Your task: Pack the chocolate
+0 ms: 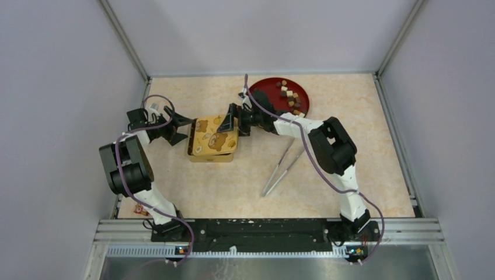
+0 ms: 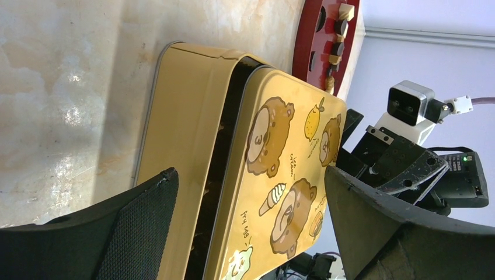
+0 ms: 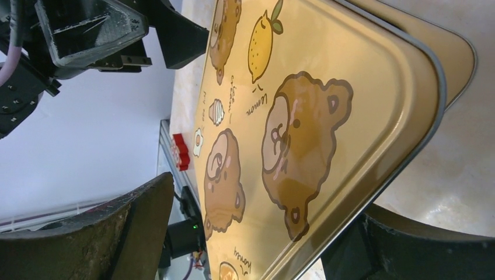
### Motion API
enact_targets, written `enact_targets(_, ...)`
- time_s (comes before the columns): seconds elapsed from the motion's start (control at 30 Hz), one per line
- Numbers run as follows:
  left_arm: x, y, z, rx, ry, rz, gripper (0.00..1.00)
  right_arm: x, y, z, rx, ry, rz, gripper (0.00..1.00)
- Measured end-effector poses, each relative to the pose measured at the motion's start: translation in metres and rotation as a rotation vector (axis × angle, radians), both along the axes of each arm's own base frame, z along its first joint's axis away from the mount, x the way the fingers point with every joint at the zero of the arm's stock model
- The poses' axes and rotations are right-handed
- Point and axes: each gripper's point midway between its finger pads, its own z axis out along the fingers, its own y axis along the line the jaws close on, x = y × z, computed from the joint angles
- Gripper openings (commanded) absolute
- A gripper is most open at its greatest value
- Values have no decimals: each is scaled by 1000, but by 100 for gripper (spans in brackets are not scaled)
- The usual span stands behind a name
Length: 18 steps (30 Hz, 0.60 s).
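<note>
The chocolate [image 1: 289, 94] lies as small brown, tan and cream cubes on a red plate [image 1: 268, 87] at the back of the table, and the left wrist view shows the chocolate [image 2: 337, 36] on that plate [image 2: 306, 41]. A yellow tin [image 1: 211, 156] stands mid-table. Its bear-printed lid [image 1: 213, 139] sits askew on it, and a dark gap shows between lid [image 2: 280, 169] and tin [image 2: 181, 134]. My left gripper [image 1: 185, 125] is open at the tin's left end, its jaws [image 2: 250, 174] astride the edge. My right gripper [image 1: 226, 123] is open at the lid's far right corner. One finger [image 3: 403, 245] is under the lid [image 3: 327, 116]; the other stands apart above it.
Metal tongs [image 1: 283, 166] lie on the beige table [image 1: 362, 163] in front of the right arm. Pale walls enclose the table on three sides. The two grippers face each other across the tin, close together.
</note>
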Motion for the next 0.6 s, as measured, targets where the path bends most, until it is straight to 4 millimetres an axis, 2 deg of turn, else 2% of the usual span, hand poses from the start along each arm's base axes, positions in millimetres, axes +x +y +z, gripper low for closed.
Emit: enact_targets(0.6,-1,0,-1,2,5,-3,97,-4,-17,-2,-76,-50,-23,83)
